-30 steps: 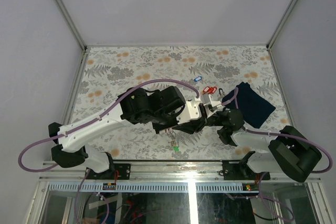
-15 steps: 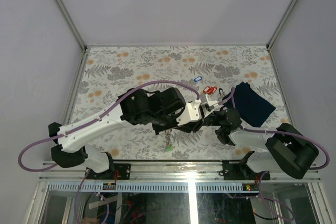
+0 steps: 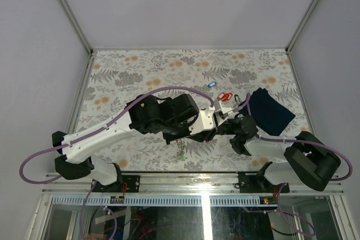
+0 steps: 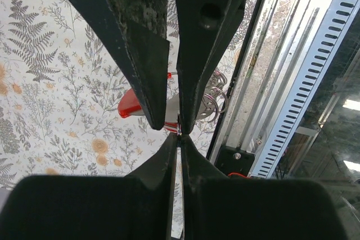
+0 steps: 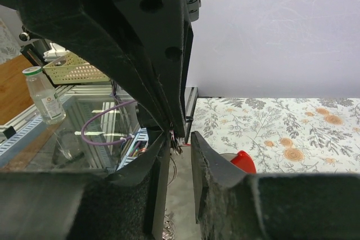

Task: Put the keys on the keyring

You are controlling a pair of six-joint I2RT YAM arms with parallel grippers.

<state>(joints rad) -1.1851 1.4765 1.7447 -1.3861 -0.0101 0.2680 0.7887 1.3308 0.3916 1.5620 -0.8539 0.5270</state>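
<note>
My left gripper [image 3: 211,130] is over the table's near middle. In the left wrist view its jaws [image 4: 179,134] are pressed together on a thin wire of the keyring [image 4: 211,102]. The keyring's silvery coils and a red tag [image 4: 132,105] hang just past the tips. A bunch of keys [image 3: 181,149] dangles below it in the top view. My right gripper [image 3: 225,125] meets the left one tip to tip. Its fingers [image 5: 180,136] stand a narrow gap apart, with the red tag [image 5: 243,161] outside them. A blue-tagged key [image 3: 211,84] and a red-tagged key [image 3: 225,96] lie on the table behind.
A dark navy folded cloth [image 3: 272,111] lies at the right, beside the right arm. The flowered table cover [image 3: 140,71] ends at the metal rail [image 3: 202,175] along the near edge, just below the dangling keys. A purple cable [image 3: 169,89] arcs over the left arm.
The dangling bunch with its green tag hangs in about the same place, and the green tag still shows. My right gripper has closed in slightly on the left gripper.
</note>
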